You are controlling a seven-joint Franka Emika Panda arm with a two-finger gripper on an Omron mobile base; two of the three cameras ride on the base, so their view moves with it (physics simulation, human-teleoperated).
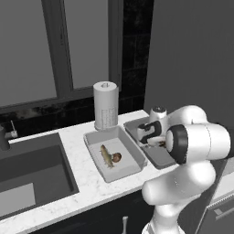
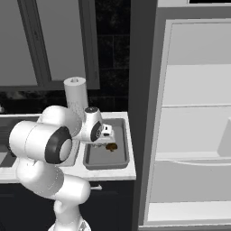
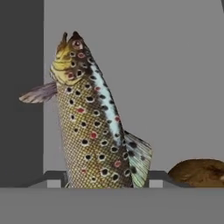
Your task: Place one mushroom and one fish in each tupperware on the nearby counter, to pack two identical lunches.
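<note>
While the end effector [image 3: 100,186] hangs over the right tub [image 1: 161,157], its fingers [image 3: 52,178] clamp a spotted fish [image 3: 94,118], brown mushroom [image 3: 199,172] just beside it in that tub. Left tub [image 1: 98,139] holds fish [image 1: 106,156] plus mushroom [image 1: 116,158]. Desk [image 1: 87,183]: white marbled stone, dark sink [image 1: 27,171] left, paper roll [image 1: 105,105] behind tubs, windows above, open fridge [image 2: 198,117] right.

A kitchen; marbled counter [image 1: 87,187] with sunken sink [image 1: 32,169]; open fridge [image 2: 194,113]; paper-towel roll [image 1: 105,105].

You get flat, even rendered light, soft shadows, no glare; the base views look slightly soft.
</note>
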